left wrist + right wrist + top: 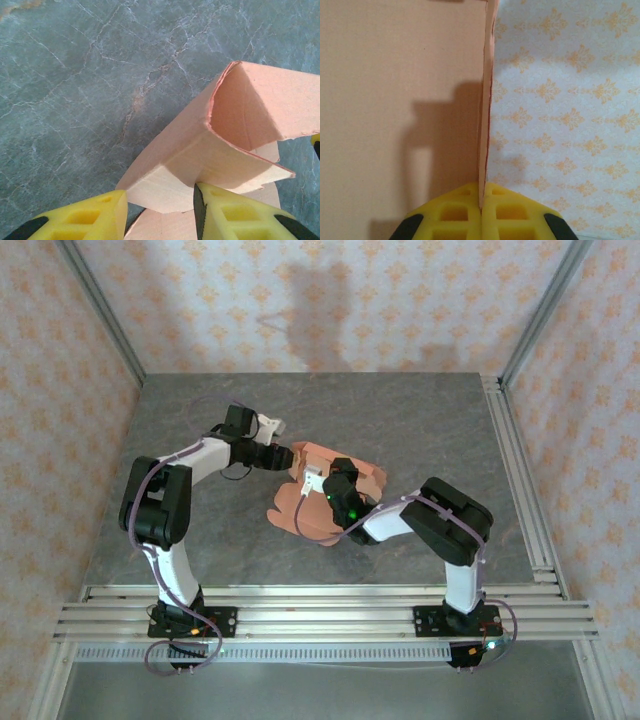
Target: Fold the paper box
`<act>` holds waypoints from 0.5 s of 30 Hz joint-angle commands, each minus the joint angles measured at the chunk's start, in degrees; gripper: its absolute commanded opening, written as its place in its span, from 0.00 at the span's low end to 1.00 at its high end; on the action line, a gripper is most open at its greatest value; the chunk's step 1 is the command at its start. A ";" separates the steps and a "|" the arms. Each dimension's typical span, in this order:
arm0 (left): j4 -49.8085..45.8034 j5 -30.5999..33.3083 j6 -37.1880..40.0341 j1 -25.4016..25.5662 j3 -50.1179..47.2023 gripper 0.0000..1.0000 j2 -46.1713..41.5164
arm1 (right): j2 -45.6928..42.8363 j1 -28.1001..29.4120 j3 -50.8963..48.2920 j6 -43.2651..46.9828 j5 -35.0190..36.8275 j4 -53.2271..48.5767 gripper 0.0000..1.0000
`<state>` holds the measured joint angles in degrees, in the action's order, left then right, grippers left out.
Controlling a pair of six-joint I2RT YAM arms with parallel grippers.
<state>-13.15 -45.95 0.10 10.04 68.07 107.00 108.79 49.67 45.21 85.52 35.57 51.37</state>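
Observation:
The paper box [297, 516] is salmon-orange card, partly folded, lying mid-table between the two arms. My left gripper [288, 456] reaches it from the left. In the left wrist view a raised, folded corner of the paper box [260, 105] sits between the yellow fingers [235, 217]. The left gripper [160, 210] is half closed, and its fingers stand apart, not closed on that pale flap. My right gripper [318, 480] is over the card's middle. In the right wrist view the right gripper [481, 200] is shut on a thin upright panel of the paper box [395, 75], seen edge-on.
The grey marbled table [420, 430] has aluminium rails along its right side [520, 480] and its near edge [320, 605]. Patterned walls [570, 100] close in the back and both sides.

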 commanded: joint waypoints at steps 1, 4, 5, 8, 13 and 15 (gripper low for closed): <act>-1.12 -1.23 1.07 1.24 1.96 0.40 1.32 | -1.47 -0.23 0.05 -2.06 -0.63 -3.78 0.00; -1.52 -1.57 1.51 1.72 2.55 0.40 1.89 | -1.33 -0.19 0.25 -2.11 -0.68 -4.08 0.00; -1.49 -1.68 1.61 1.82 2.66 0.41 2.04 | -1.30 -0.21 0.30 -2.13 -0.72 -4.15 0.00; -1.53 -2.11 1.66 2.16 2.85 0.41 2.07 | -1.24 -0.19 0.54 -2.19 -0.70 -4.51 0.00; -2.22 -1.95 1.95 2.44 3.37 0.40 3.67 | -1.13 -0.21 0.84 -2.48 -0.86 -5.02 0.00; -2.60 -2.00 2.38 2.75 3.47 0.40 3.58 | -1.20 -0.19 0.98 -2.55 -0.87 -5.23 0.00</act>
<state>-14.00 -46.92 0.58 12.01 69.97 109.32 108.57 49.45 45.39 84.18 35.57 49.76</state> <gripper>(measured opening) 0.405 0.048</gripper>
